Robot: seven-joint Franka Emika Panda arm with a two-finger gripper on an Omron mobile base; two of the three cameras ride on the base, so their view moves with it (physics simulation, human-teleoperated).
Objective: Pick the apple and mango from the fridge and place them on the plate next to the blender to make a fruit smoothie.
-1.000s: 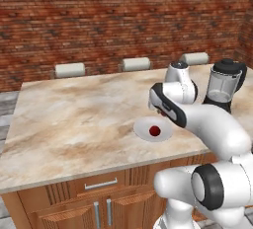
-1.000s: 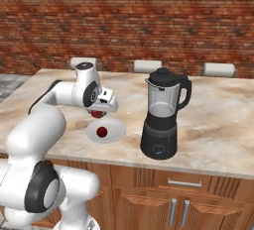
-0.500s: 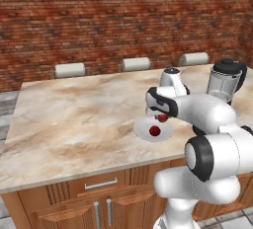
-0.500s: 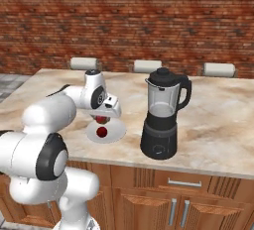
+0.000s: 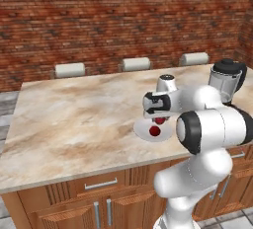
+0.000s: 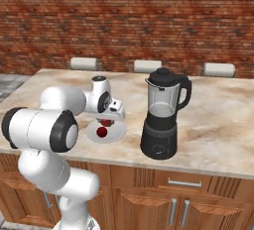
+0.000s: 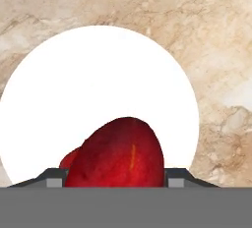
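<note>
Over the white plate (image 5: 143,132), at the blender's (image 6: 161,116) nine o'clock, the hand (image 5: 159,120) is clamping a glossy, firm-looking mango (image 7: 118,154) across its middle; probably slippery, it's hanging above the apple (image 5: 154,131).

The light is bright and even in all three pictures. The brick wall (image 5: 123,20) has dark, soft patches across the top of both base views. The counter (image 5: 74,119) looks pale with no strong glare. The white plate (image 7: 98,89) glows flat white in the hand view. Edges look a bit soft and jagged.
</note>
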